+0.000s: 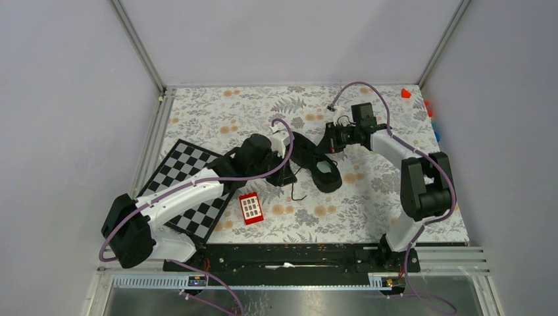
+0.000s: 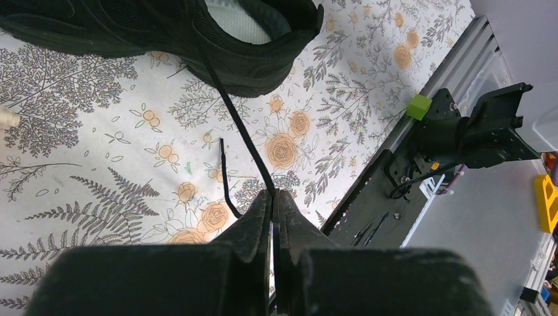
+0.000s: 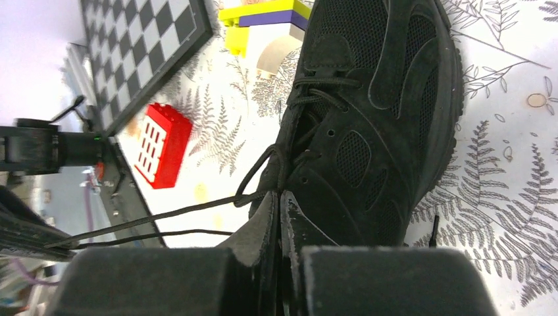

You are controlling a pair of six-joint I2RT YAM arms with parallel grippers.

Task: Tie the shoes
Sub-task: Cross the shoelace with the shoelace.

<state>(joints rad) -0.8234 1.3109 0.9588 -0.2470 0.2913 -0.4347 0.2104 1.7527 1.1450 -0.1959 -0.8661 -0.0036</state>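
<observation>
The black shoe (image 1: 314,160) lies at mid-table, its pale insole (image 1: 324,168) facing up. My left gripper (image 1: 287,176) sits at the shoe's left side. In the left wrist view it (image 2: 273,193) is shut on a thin black lace (image 2: 237,125) that runs taut up to the shoe's lacing. My right gripper (image 1: 327,143) is at the shoe's far side. In the right wrist view it (image 3: 279,193) is shut on a lace (image 3: 263,172) at the shoe's eyelets (image 3: 368,125). Another lace strand (image 3: 145,217) stretches away to the left.
A checkerboard (image 1: 191,184) lies at the left and a red block (image 1: 251,208) in front of the shoe. Yellow and purple blocks (image 3: 263,20) stand by the toe. Small coloured blocks (image 1: 406,93) sit at the far right edge. A green block (image 2: 418,106) sits on the near rail.
</observation>
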